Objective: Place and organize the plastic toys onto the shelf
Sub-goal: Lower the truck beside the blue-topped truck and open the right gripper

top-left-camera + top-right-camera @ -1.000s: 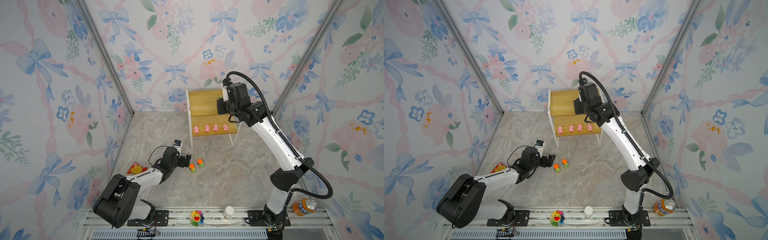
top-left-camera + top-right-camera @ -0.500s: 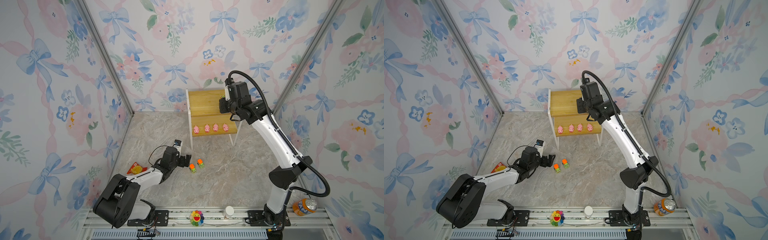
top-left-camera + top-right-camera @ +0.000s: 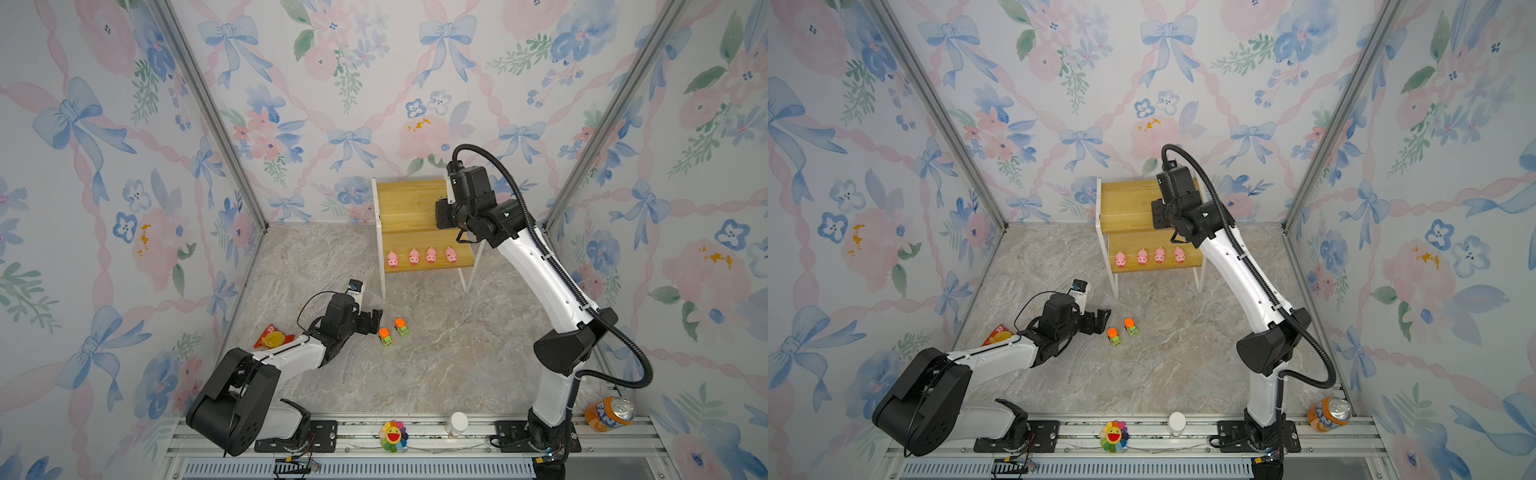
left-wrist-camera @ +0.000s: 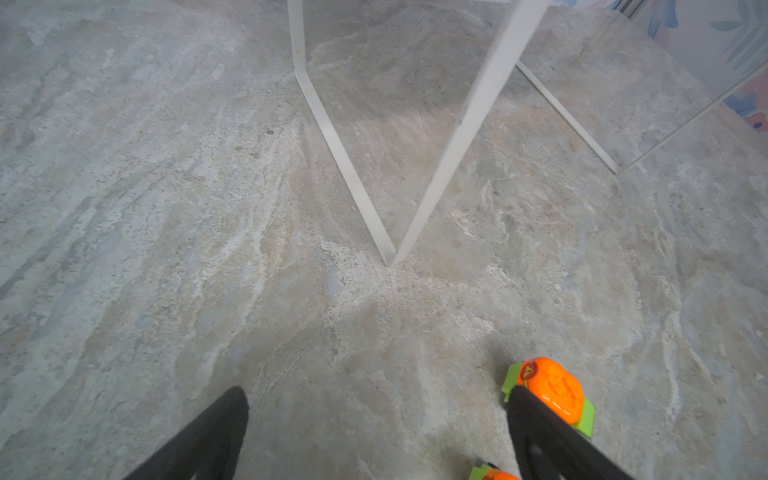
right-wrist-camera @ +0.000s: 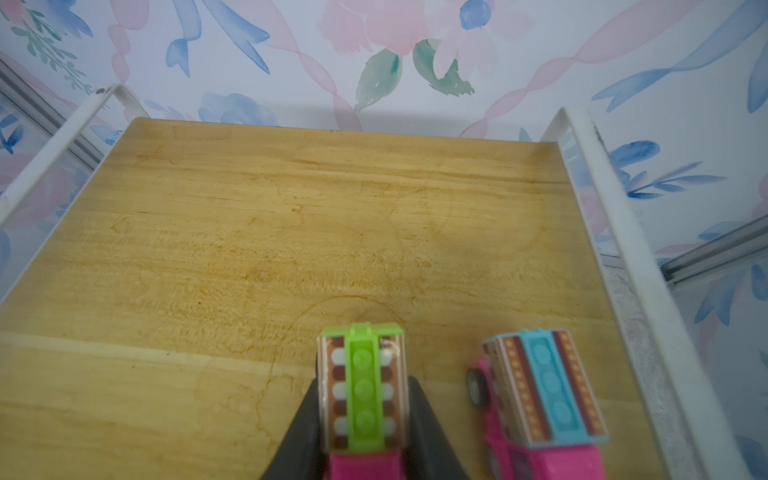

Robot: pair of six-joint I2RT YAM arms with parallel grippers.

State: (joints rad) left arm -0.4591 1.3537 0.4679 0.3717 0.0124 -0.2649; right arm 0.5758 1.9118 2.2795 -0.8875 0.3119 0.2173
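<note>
The shelf (image 3: 411,203) (image 3: 1129,208) stands against the back wall. Several pink pigs (image 3: 422,255) (image 3: 1150,256) line its lower board. My right gripper (image 5: 363,386) is shut on a pink car with a green striped roof (image 5: 361,374), low over the upper board (image 5: 291,232). A second pink car with a blue roof (image 5: 548,390) stands right beside it. In both top views the wrist (image 3: 465,203) hides these cars. Two green cars with orange tops (image 3: 385,336) (image 3: 401,326) sit on the floor. My left gripper (image 3: 372,322) (image 4: 378,415) is open and empty; one green car (image 4: 552,392) lies just outside one finger.
An orange-red snack packet (image 3: 272,336) lies beside the left arm. On the front rail sit a rainbow flower (image 3: 392,434), a white bottle (image 3: 457,423) and an orange soda can (image 3: 609,413). The shelf's white legs (image 4: 340,158) stand on the floor ahead of my left gripper.
The right arm has shifted slightly over the shelf's upper board, still holding the pink car. The left arm has not moved.
</note>
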